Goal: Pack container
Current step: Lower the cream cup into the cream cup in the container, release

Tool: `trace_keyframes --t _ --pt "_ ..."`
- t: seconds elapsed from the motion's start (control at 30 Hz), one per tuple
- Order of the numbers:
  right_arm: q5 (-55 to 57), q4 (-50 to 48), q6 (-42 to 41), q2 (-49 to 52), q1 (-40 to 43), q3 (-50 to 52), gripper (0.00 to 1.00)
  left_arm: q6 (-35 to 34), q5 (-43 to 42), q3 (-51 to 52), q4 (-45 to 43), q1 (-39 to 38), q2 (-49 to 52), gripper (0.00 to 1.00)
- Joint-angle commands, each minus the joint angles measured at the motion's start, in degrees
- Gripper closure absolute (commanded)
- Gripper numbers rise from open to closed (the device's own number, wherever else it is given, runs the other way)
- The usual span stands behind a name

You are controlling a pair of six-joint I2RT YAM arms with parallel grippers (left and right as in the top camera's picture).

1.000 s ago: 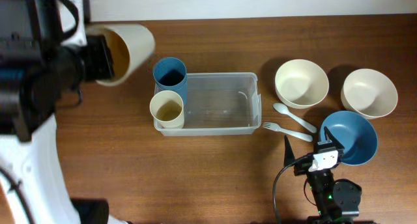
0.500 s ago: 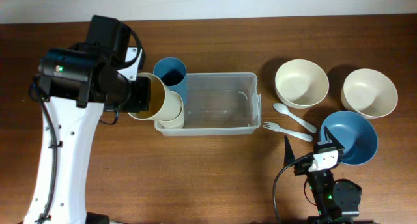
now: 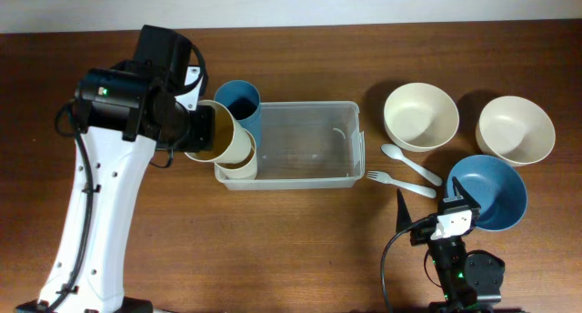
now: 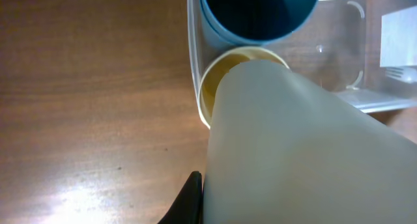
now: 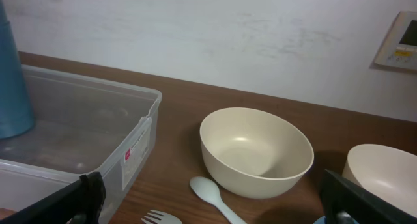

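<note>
On the wooden counter (image 3: 300, 249), the left end effector (image 3: 196, 131) is pinching a tilted cream cup (image 3: 223, 138), whose base sits at the mouth of a second cream cup (image 3: 240, 168). That cup stands beside a blue cup (image 3: 238, 102) in the left end of the clear container (image 3: 309, 145), mid-counter. To the right lie a spoon (image 3: 407, 163) and fork (image 3: 396, 181), two cream bowls (image 3: 420, 116) and a blue bowl (image 3: 491, 190). The right end effector (image 5: 212, 198) is spread wide, holding nothing.
</note>
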State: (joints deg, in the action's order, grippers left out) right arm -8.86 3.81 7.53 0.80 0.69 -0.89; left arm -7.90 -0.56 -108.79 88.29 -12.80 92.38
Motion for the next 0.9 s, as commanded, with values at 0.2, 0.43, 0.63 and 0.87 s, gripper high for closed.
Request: trace_keyframes --t 0.2,0.43,0.63,0.87 --pt "0.5 0.2 0.0 -0.6 -0.3 0.5 0.01 0.7 1.9 2.3 -2.6 -0.2 -0.5 0.98" --pt "0.5 0.2 0.0 -0.6 -0.3 0.5 0.01 0.7 2.1 3.1 -2.6 -0.2 -0.5 0.98" --pt "0.5 0.2 0.0 -0.6 -0.3 0.5 0.01 0.7 2.1 3.9 -2.8 -0.2 -0.3 0.98" --pt "0.5 0.2 0.0 -0.6 -0.3 0.5 0.01 0.7 2.1 3.9 -3.0 -0.2 -0.3 0.79"
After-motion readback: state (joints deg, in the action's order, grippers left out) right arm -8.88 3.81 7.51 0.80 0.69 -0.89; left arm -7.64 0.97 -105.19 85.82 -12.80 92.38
